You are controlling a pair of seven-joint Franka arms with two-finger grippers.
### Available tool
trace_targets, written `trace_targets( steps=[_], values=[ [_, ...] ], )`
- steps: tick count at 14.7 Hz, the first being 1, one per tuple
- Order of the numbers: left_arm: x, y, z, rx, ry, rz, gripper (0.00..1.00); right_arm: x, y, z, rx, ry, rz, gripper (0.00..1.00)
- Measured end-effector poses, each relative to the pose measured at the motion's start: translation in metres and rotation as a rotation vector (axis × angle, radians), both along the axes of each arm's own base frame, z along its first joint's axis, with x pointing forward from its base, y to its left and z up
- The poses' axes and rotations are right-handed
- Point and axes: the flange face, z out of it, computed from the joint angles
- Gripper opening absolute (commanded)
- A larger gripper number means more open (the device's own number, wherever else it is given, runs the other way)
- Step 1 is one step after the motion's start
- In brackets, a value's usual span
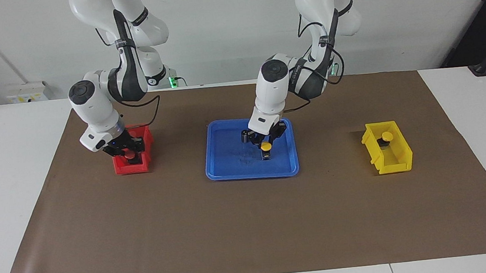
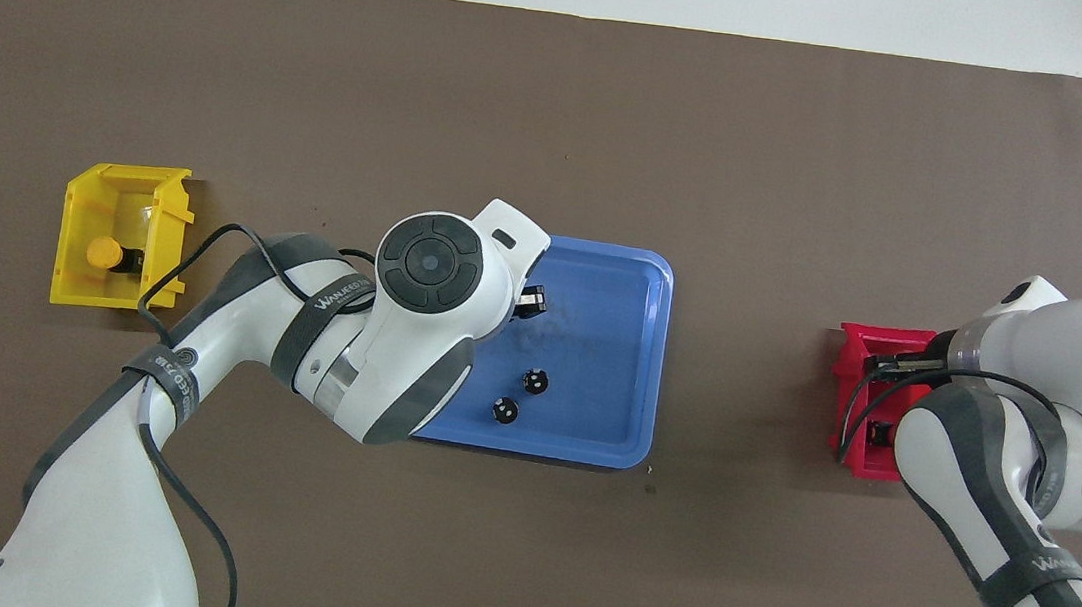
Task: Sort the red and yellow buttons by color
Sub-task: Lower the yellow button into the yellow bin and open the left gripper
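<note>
A yellow button (image 1: 265, 146) stands upright in the blue tray (image 1: 228, 173), and my left gripper (image 1: 265, 145) is closing on its cap. In the overhead view the left wrist hides this button. A second yellow button (image 1: 386, 136) (image 2: 104, 252) lies in the yellow bin (image 1: 397, 164) (image 2: 85, 195). My right gripper (image 1: 128, 155) is low in the red bin (image 1: 133, 168) (image 2: 858, 352), right at a red button (image 1: 129, 155). Whether it still grips that red cap does not show. The right arm covers most of the red bin from above.
Two small dark cylinders (image 2: 536, 380) (image 2: 506, 410) stand in the tray (image 2: 636, 354), nearer to the robots than the yellow button. A brown mat (image 1: 250, 224) covers the table, with the bins at its two ends and the tray between them.
</note>
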Motion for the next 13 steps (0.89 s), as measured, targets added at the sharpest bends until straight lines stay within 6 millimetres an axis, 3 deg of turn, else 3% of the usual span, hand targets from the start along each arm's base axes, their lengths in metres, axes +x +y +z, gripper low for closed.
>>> trace_targets(
  steps=[3,4,6,8,9,10,12,13],
  values=[
    [0.01,-0.002,0.019,0.006,0.004,0.013,0.01,0.001,0.001,0.004,0.0,-0.002,0.002,0.72],
    [0.02,0.004,0.035,0.02,0.01,0.028,0.01,0.001,0.001,0.007,0.001,0.002,0.002,0.75],
    [0.051,0.036,0.079,0.073,0.016,0.07,0.01,0.004,0.001,0.012,0.002,0.021,0.003,0.75],
    [0.081,0.092,0.111,0.115,0.026,0.075,0.01,0.009,0.001,0.025,0.002,0.037,0.004,0.75],
    [0.097,0.131,0.119,0.127,0.039,0.055,0.01,0.012,0.001,0.032,0.003,0.047,0.005,0.76],
    [0.113,0.173,0.123,0.13,0.049,0.035,0.01,0.014,0.001,0.04,0.004,0.058,0.005,0.78],
    [0.141,0.264,0.122,0.126,0.062,-0.006,0.01,0.02,-0.001,0.062,0.006,0.089,0.003,0.96],
    [0.15,0.306,0.121,0.123,0.068,-0.029,0.01,0.024,-0.002,0.078,0.007,0.097,0.002,1.0]
  ],
)
